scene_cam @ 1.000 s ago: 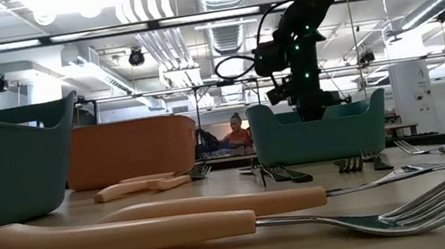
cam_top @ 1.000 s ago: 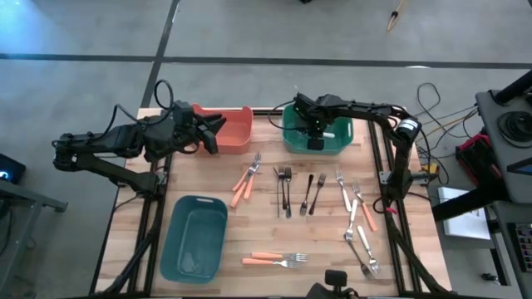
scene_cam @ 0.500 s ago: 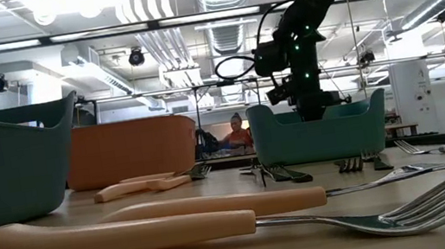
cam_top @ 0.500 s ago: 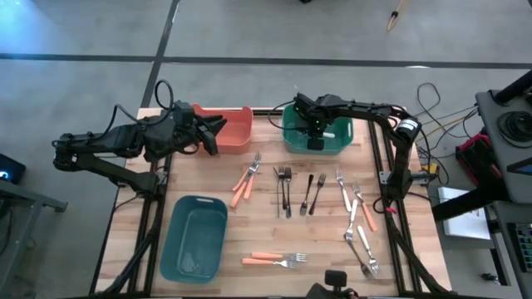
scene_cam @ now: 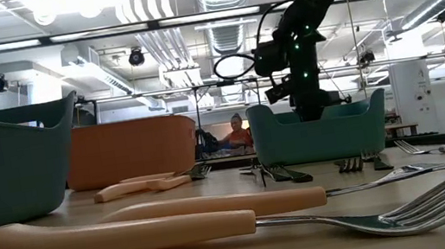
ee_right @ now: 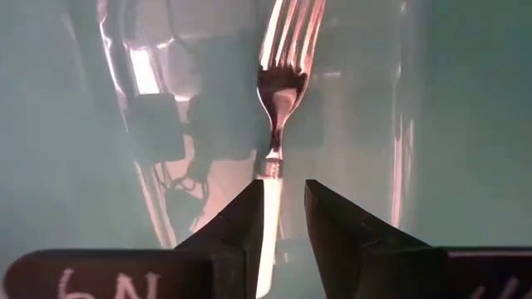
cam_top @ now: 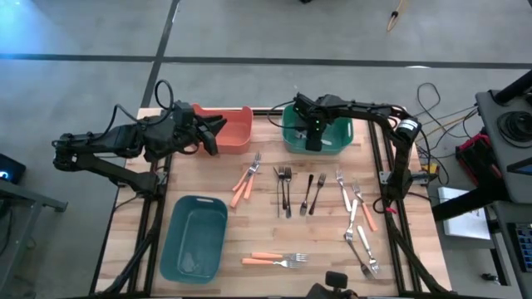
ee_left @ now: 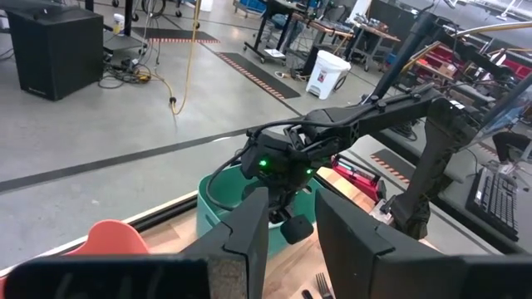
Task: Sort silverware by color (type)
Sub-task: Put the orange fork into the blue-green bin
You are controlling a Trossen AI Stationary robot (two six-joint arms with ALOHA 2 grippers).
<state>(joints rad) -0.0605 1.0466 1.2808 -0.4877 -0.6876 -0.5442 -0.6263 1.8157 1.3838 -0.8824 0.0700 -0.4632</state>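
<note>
We see our right hand reaching down into the green bin at the far side of the counter, its fingers slightly parted around the white handle of a fork that lies on the bin floor, and we cannot tell whether it grips the handle or has let go. Our left hand waits over the orange bin, its fingers standing apart and holding nothing. The other silverware lies spread on the counter between the bins and the near edge, with the blue bin near the left.
</note>
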